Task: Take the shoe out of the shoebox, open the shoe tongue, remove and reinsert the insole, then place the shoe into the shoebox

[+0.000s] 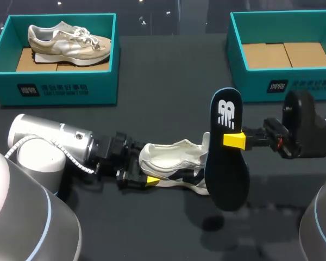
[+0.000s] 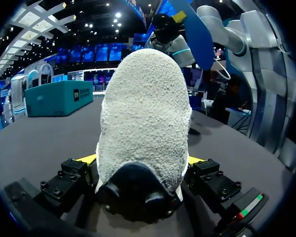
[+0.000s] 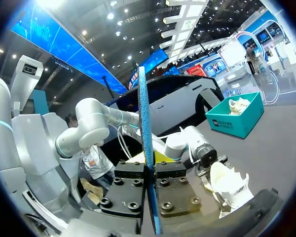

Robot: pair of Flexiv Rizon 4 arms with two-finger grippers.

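Observation:
A white shoe (image 1: pixel 171 157) stands on its sole on the dark table (image 1: pixel 152 228). My left gripper (image 1: pixel 137 178) is at its heel, open, with the heel (image 2: pixel 143 113) between the fingers. My right gripper (image 1: pixel 234 140) is shut on a dark blue insole (image 1: pixel 227 163) and holds it upright just past the shoe's toe end. In the right wrist view the insole (image 3: pixel 145 123) stands edge-on between the right gripper (image 3: pixel 150 158) jaws, with the shoe (image 3: pixel 229 180) beyond and to one side. The left wrist view shows the insole (image 2: pixel 195 29) above the shoe.
A teal shoebox (image 1: pixel 60 89) at the back left holds a beige shoe (image 1: pixel 68 43). A second teal shoebox (image 1: pixel 293 81) at the back right shows only its cardboard floor. Both stand well behind the arms.

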